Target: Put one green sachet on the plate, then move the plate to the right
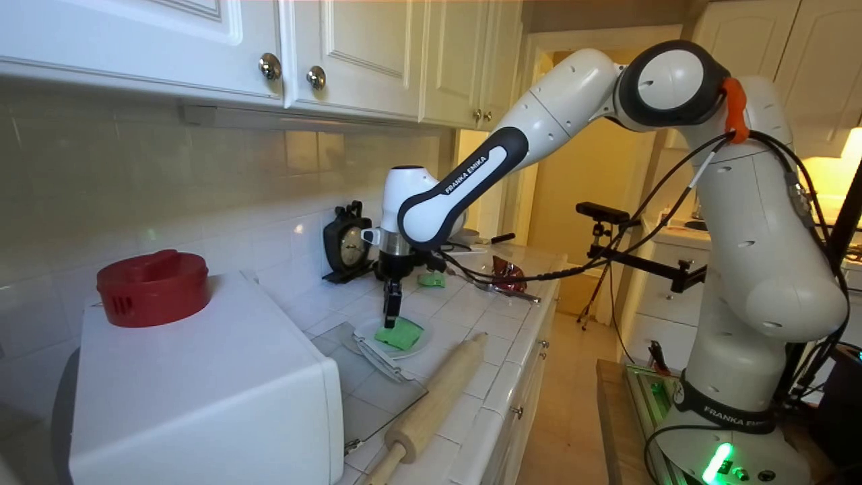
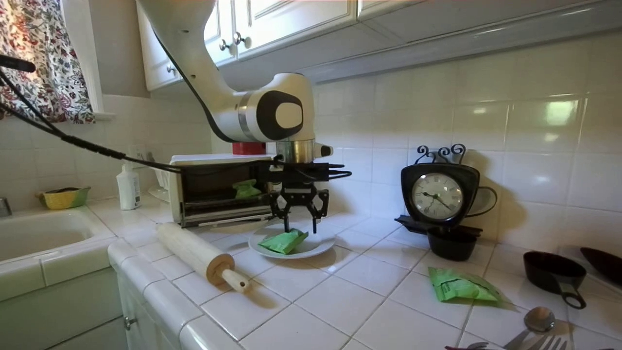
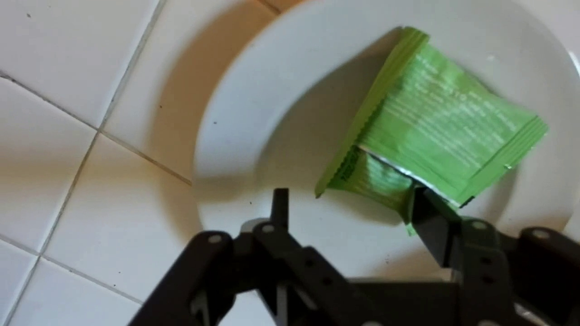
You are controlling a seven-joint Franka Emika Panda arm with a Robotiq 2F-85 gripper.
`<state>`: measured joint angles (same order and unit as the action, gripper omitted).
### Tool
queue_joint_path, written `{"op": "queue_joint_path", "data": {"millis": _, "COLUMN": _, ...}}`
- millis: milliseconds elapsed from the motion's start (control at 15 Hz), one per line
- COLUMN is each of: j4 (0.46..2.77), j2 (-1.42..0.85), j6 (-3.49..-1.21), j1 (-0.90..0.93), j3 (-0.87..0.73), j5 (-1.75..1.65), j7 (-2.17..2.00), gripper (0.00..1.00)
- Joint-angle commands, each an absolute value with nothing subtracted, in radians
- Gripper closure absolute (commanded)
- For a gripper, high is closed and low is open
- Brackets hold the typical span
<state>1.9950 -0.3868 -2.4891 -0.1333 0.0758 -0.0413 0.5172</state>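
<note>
A green sachet [image 2: 283,241] lies tilted on the pale round plate [image 2: 324,243], on the tiled counter. They also show in an exterior view, sachet [image 1: 402,335] and plate [image 1: 427,341], and in the wrist view, sachet [image 3: 448,122] and plate [image 3: 235,136]. My gripper [image 2: 301,231] points down over the plate with its fingers apart and nothing between them. In the wrist view, the gripper [image 3: 351,192] has its right fingertip overlapping the sachet's lower edge; I cannot tell whether they touch. A second green sachet [image 2: 461,286] lies on the counter, away from the plate.
A wooden rolling pin [image 2: 199,255] lies beside the plate along the counter edge. A white toaster oven [image 1: 202,377] stands close by, its glass door [image 1: 370,391] lowered beside the plate. A black clock [image 2: 440,197], dark measuring cups [image 2: 554,272] and a spoon [image 2: 539,319] are farther along.
</note>
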Motion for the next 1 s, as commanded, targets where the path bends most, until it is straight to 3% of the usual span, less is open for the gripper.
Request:
{"op": "queue_joint_path", "data": {"millis": 0, "j4": 1.968, "j2": -0.379, "j6": -2.436, "j1": -0.121, "j3": 0.053, "j5": -0.079, "j7": 0.509, "gripper": 0.01}}
{"op": "queue_joint_path", "data": {"millis": 933, "j4": 1.953, "j2": -0.387, "j6": -2.367, "j1": -0.146, "j3": -0.015, "j5": -0.071, "j7": 0.438, "gripper": 0.00}}
